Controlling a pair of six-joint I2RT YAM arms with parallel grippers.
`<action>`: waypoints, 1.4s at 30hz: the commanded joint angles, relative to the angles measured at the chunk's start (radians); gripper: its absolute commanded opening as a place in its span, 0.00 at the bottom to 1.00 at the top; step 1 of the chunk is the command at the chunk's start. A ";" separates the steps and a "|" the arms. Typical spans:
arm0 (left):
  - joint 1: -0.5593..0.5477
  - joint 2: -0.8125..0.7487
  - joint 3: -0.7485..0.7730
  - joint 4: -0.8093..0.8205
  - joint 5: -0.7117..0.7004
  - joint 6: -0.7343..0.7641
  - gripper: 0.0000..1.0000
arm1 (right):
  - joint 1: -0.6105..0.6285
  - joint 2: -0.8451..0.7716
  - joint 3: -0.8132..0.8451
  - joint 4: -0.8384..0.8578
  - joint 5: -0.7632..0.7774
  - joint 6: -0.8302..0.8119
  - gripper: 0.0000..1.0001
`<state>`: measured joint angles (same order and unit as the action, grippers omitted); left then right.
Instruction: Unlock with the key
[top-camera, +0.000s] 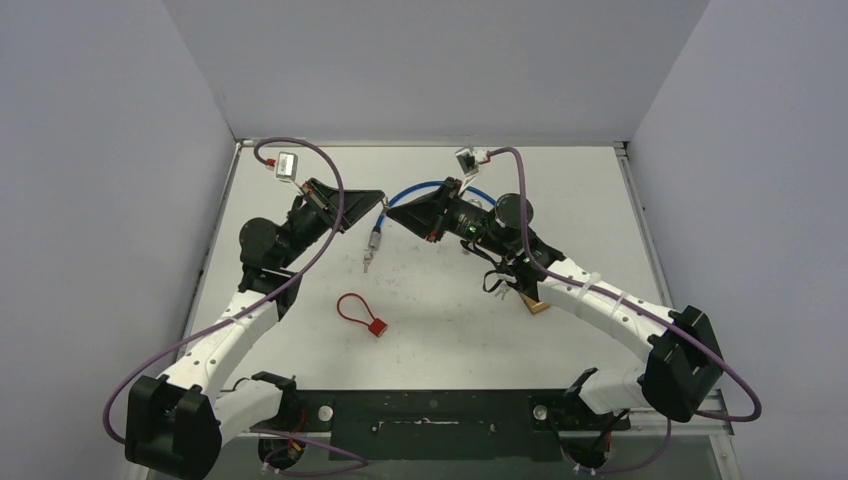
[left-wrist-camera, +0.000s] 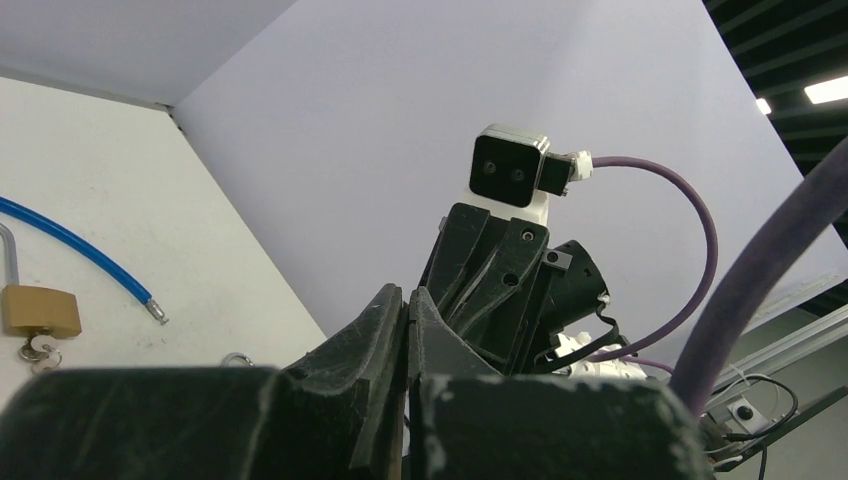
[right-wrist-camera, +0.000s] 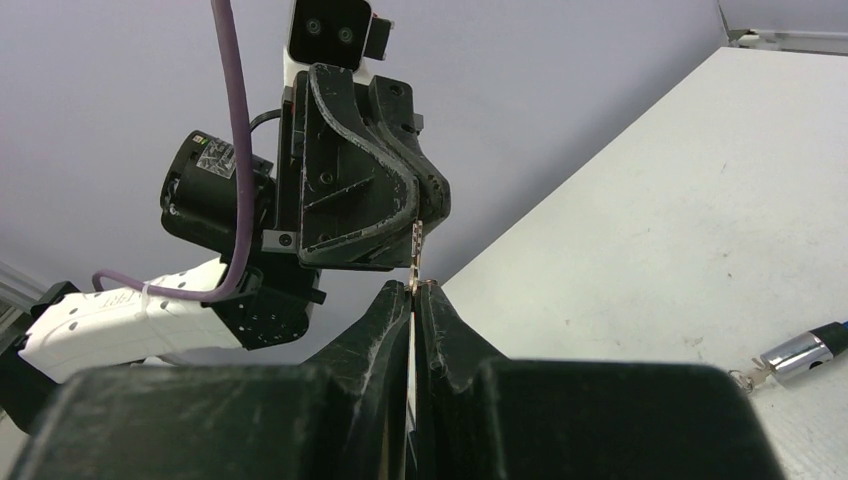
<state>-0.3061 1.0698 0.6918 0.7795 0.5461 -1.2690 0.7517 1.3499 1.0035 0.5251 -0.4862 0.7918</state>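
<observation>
**Both Grippers Met Tip to Tip Above the Table**

Nearest the arm bases, a red loop with its tag lay flat on the table. Just beyond it to the right, a brass padlock rested under the right forearm. The left wrist view showed small keys hanging at its underside.

Further back, left of centre, lay the silver cylinder of a blue cable lock, with a small bunch of keys at its near end. Its blue cable arced away behind the right arm.

Above that cylinder, the right gripper had its fingers closed on a thin metal key, which stood up from between the tips. The left gripper faced it, fingers likewise closed. The top of the key reached those tips, but whether they actually pinched it could not be told. In the left wrist view nothing showed between its fingers. Both grippers hung clear of the table, well apart from the padlock, with the back wall behind them.
</observation>
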 joint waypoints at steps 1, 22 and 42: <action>-0.004 -0.021 0.011 -0.014 0.000 0.039 0.02 | -0.014 -0.042 0.006 0.064 0.029 0.034 0.00; -0.008 -0.006 0.009 -0.011 0.007 0.052 0.22 | -0.043 -0.022 -0.003 0.073 0.025 0.095 0.00; -0.008 -0.010 0.040 -0.051 0.008 0.148 0.00 | -0.046 0.023 0.029 0.066 -0.014 0.109 0.03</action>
<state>-0.3111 1.1019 0.6907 0.7444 0.5575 -1.2102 0.7136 1.3849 0.9909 0.5449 -0.5110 0.9066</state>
